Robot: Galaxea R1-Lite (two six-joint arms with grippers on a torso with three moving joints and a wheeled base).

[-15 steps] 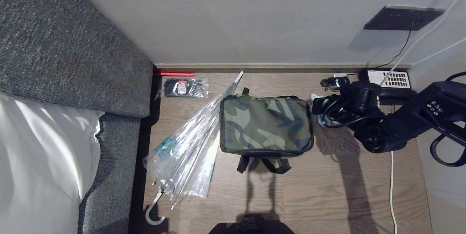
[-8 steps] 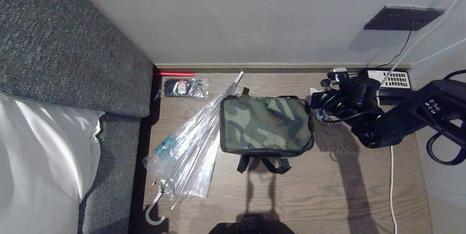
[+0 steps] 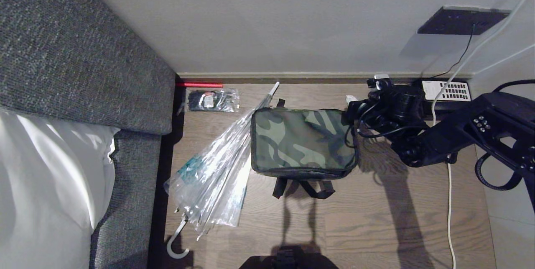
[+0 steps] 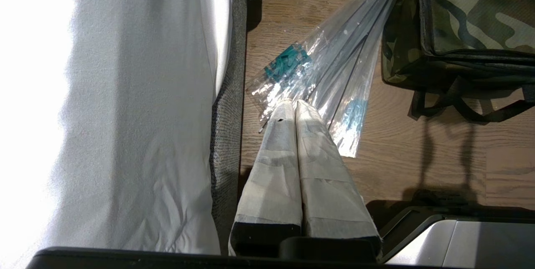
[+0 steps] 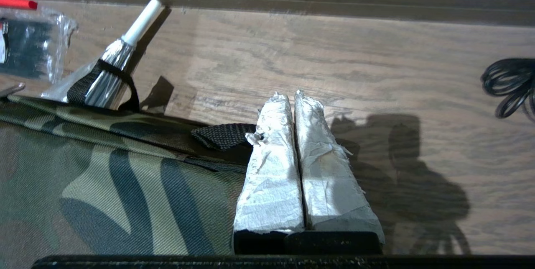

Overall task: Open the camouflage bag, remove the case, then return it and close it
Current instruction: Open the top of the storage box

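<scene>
Left edge of head view: grey sofa (image 3: 83, 60) with a white cushion (image 3: 46, 177). Wood floor (image 3: 368, 227), pale wall (image 3: 267, 18) across the top. Clear umbrella (image 3: 213, 177) lies left of centre, touching the camouflage bag (image 3: 303, 143), zipped up at centre. Right gripper (image 3: 350, 106) at the bag's upper right corner, fingers pressed together, holding nothing. Left gripper (image 4: 294, 103), fingers together, hangs above the umbrella. Wall socket (image 3: 449, 91) upper right.
</scene>
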